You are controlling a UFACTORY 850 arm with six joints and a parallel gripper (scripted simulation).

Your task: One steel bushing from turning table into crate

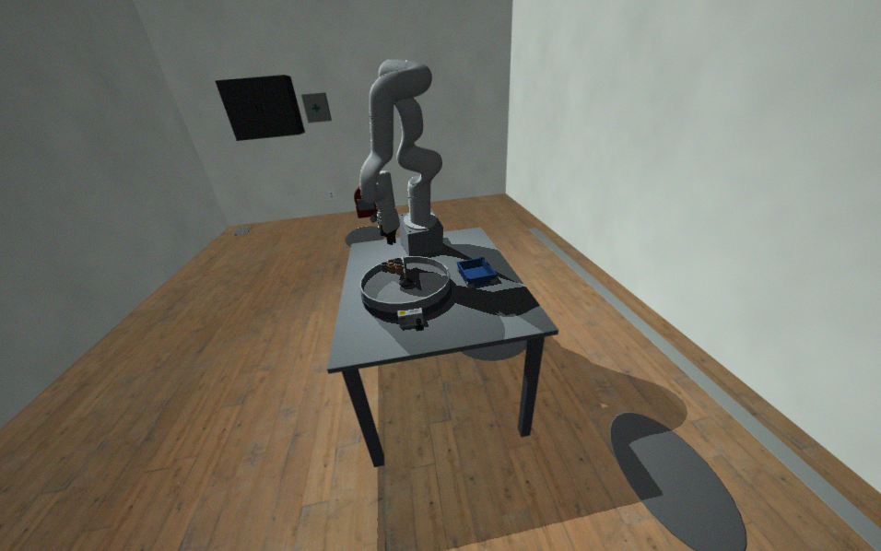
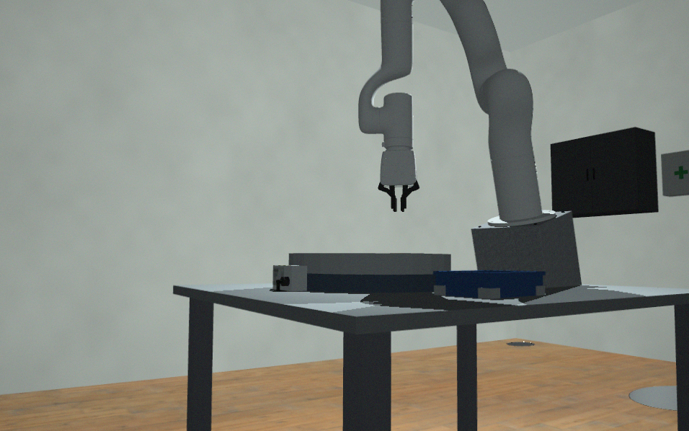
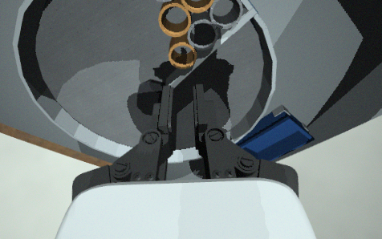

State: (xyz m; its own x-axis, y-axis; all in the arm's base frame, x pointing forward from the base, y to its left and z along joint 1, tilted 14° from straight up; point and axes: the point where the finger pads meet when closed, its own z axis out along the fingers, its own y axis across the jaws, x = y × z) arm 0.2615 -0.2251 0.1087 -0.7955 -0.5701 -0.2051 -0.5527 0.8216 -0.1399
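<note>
The round turning table (image 1: 405, 286) stands on the dark table. In the wrist view it holds a cluster at its far side: steel bushings (image 3: 203, 34) (image 3: 225, 12) and brass bushings (image 3: 174, 19) (image 3: 182, 55), all upright. In the top view the cluster (image 1: 393, 264) is small. In the exterior view the rim (image 2: 370, 264) hides the bushings. The blue crate (image 1: 477, 270) (image 2: 489, 283) (image 3: 274, 136) sits beside the turning table, and it looks empty. My gripper (image 2: 398, 207) (image 1: 390, 239) (image 3: 184, 99) hangs high above the turning table. Its fingers are narrow with nothing between them.
A small grey control box (image 1: 411, 318) (image 2: 289, 277) sits at the turning table's front edge. The arm's base block (image 1: 420, 235) (image 2: 525, 251) stands at the back of the table, near the crate.
</note>
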